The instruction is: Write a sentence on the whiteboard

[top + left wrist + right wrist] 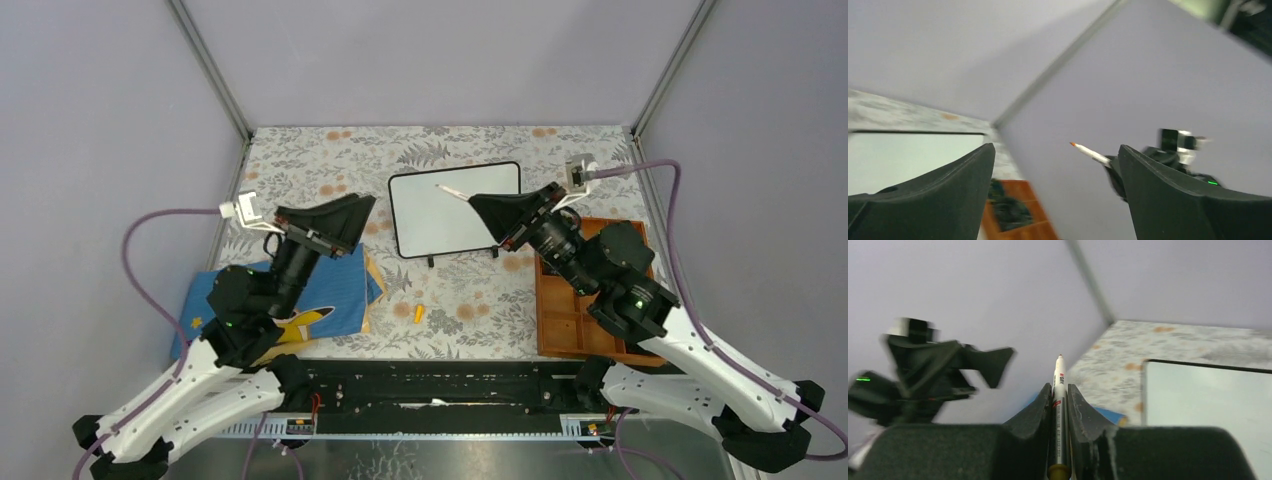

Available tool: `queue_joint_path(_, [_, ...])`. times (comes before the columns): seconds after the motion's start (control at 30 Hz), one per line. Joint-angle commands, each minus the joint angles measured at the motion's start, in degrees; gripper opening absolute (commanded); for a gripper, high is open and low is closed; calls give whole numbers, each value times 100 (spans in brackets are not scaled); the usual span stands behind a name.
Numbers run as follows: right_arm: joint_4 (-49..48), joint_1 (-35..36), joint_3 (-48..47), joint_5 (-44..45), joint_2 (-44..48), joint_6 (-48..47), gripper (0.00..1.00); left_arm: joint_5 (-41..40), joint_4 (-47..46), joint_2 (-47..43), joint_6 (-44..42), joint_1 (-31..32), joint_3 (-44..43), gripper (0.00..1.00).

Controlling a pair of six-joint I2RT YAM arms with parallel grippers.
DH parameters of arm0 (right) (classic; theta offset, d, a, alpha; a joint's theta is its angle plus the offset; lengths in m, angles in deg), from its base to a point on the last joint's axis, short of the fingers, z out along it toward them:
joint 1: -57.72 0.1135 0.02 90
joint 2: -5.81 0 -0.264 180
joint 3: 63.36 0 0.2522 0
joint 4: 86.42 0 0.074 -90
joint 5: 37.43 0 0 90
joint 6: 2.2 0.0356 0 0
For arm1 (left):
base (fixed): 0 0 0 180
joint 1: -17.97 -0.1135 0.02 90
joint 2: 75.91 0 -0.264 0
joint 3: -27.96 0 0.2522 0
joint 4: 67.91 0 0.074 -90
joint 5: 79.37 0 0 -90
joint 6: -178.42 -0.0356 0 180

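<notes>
The black two-finger left gripper (360,225) is raised on the left side, tilted toward the far right, jaws spread wide and empty. The black right gripper (482,205) reaches left, clamped on a thin white marker (455,192)

A lab robot cell is shown. Grey panels (430,60) framed by metal struts (208,66) are seen at the top, robot arms (690,345) bolted along the bottom.

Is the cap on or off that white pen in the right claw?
Off: the slim white marker pen in the right gripper shows its bare pointed tip.
</notes>
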Motion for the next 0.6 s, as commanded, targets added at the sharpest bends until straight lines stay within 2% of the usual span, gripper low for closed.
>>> queue_joint_path(0.0, [1044, -32, -38, 1587, 219, -1144, 0, -1001, 2359, 485, -2151, 10, -1124, 99])
queue_joint_path(0.07, [1297, -31, 111, 2131, 224, -1234, 0, -1301, 2878, 856, -2674, 9, -1458, 99])
queue_joint_path(0.13, [1342, -27, 298, 2612, 205, -1265, 0, -1305, 3011, 1137, -3060, -20, -1607, 99])
queue_joint_path(0.23, [1271, -31, 534, 2933, 132, -1200, 0, -672, 2892, 1503, -3222, -248, -1722, 99])
queue_joint_path(0.33, [1152, -29, 632, 3062, -30, -1212, 0, 640, 2684, 1931, -3002, -927, -1753, 99])
queue_joint_path(0.4, [1126, -31, 641, 3009, -99, -1238, 0, 1578, 2589, 2227, -2622, -1638, -1777, 99])
queue_joint_path(0.5, [939, -26, 725, 2878, -41, -1301, 0, 3443, 2163, 2633, -2012, -2810, -1698, 99])
queue_joint_path(0.57, [810, -30, 772, 2851, 6, -1383, 0, 4191, 1652, 2834, -1678, -3350, -1471, 99])
